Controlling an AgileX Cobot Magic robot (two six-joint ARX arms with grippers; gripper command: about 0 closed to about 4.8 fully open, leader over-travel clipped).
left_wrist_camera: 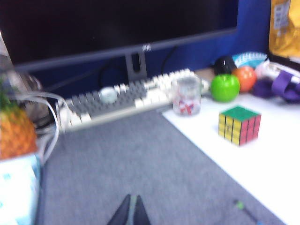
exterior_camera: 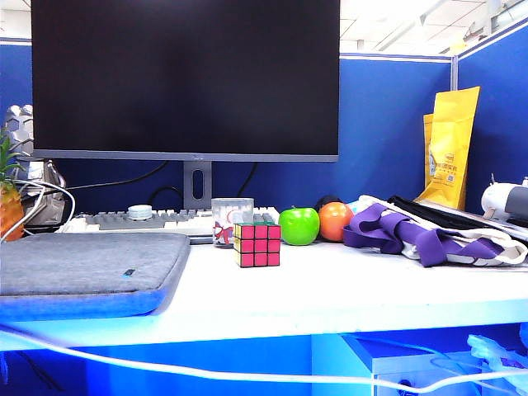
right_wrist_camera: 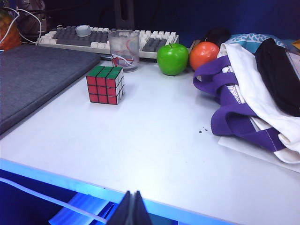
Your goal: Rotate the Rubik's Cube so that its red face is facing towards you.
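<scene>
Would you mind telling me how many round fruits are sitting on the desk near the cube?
2. A green apple sits right of the Rubik's Cube, and an orange fruit is beside it, against the purple bag. Others might be hidden behind it.

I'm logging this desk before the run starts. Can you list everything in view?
Stickered Rubik's Cube: one, red face frontward, green top, desk centre.
Clear glass cup: one, just behind cube.
Green apple: one, right of cup.
Orange fruit: one, beside apple.
White-grey keyboard: one, under monitor.
Black monitor: one, rear.
Grey padded sleeve: one, left.
Purple-white bag: one, right.
Yellow pouch: one, right rear.
Pineapple: one, far left.
Left hand: shut, above sleeve.
Right hand: shut, at front desk edge.
</scene>
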